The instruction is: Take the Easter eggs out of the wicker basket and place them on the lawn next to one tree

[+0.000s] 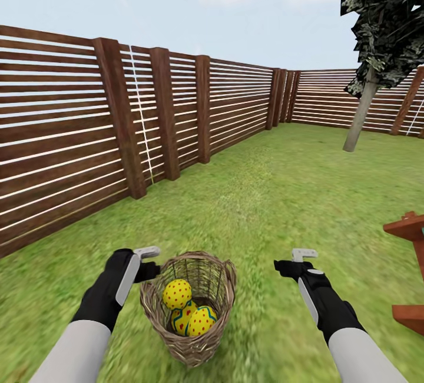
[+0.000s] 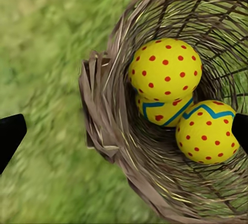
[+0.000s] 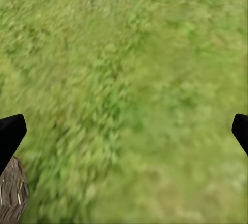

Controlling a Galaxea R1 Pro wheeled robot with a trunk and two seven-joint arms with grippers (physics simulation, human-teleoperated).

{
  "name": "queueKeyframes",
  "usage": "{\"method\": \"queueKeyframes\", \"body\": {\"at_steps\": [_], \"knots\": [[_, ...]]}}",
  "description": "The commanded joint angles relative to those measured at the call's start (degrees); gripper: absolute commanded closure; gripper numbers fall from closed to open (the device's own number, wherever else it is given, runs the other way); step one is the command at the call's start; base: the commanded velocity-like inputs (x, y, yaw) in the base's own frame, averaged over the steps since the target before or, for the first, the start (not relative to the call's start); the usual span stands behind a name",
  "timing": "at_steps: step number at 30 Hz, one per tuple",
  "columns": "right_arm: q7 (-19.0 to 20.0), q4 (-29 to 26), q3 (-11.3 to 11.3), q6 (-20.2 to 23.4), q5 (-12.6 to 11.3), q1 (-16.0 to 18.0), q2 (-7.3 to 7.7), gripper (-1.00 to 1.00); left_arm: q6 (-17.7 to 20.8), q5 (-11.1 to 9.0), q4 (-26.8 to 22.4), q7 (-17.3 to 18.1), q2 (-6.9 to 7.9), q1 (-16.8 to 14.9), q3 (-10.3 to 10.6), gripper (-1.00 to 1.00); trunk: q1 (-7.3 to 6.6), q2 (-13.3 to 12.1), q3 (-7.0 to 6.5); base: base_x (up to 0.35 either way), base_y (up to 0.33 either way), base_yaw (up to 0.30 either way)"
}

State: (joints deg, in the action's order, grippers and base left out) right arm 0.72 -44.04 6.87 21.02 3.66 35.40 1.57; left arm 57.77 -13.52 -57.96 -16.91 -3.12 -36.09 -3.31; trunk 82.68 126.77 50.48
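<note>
The wicker basket point(image 1: 189, 336) stands on the lawn point(image 1: 277, 195) right in front of me, between my arms. Three yellow Easter eggs lie in it: one on top point(image 1: 176, 293), one beneath it point(image 1: 182, 316) and one beside them point(image 1: 202, 321). My left gripper point(image 1: 152, 260) hovers open just above the basket's near-left rim. The left wrist view looks down into the basket point(image 2: 108, 131) at the eggs point(image 2: 165, 69) point(image 2: 163, 111) point(image 2: 206, 131). My right gripper point(image 1: 294, 260) is open over bare grass to the basket's right. A tree point(image 1: 360, 115) with a pale trunk stands far right by the fence.
A reddish-brown slat fence point(image 1: 88, 136) runs along the left and across the back of the garden. Red-brown wooden furniture point(image 1: 409, 227) juts in at the right edge. In the right wrist view the basket's edge point(image 3: 10, 195) shows at one corner over grass point(image 3: 134, 79).
</note>
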Motion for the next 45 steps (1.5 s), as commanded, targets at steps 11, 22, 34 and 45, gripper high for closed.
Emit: {"method": "queueKeyframes", "body": {"at_steps": [11,22,34,45], "knots": [[0.08,0.09,0.13,0.33,0.38,0.02,0.01,-1.0,0.23,-0.7,-0.05,-0.5,0.76,-0.03,-0.06,-1.0,-0.01,0.02,0.06,0.047,0.02,0.0],[0.08,0.09,0.16,0.33,0.38,0.02,0.09,-1.0,0.32,-0.64,0.02,-0.5,0.79,-0.03,-0.06,-1.0,-0.01,0.02,0.06,0.163,0.069,0.0],[0.08,0.09,0.17,0.33,0.38,0.02,0.13,-1.0,0.35,-0.72,-0.04,-0.41,0.84,-0.03,-0.11,-1.0,1.97,3.63,1.67,0.003,0.001,0.0],[0.08,-0.19,0.24,0.33,0.33,0.02,0.25,-1.0,0.03,-0.72,0.36,-0.33,0.84,-0.03,-0.11,-1.0,4.38,8.05,3.65,0.0,0.0,0.0]]}}
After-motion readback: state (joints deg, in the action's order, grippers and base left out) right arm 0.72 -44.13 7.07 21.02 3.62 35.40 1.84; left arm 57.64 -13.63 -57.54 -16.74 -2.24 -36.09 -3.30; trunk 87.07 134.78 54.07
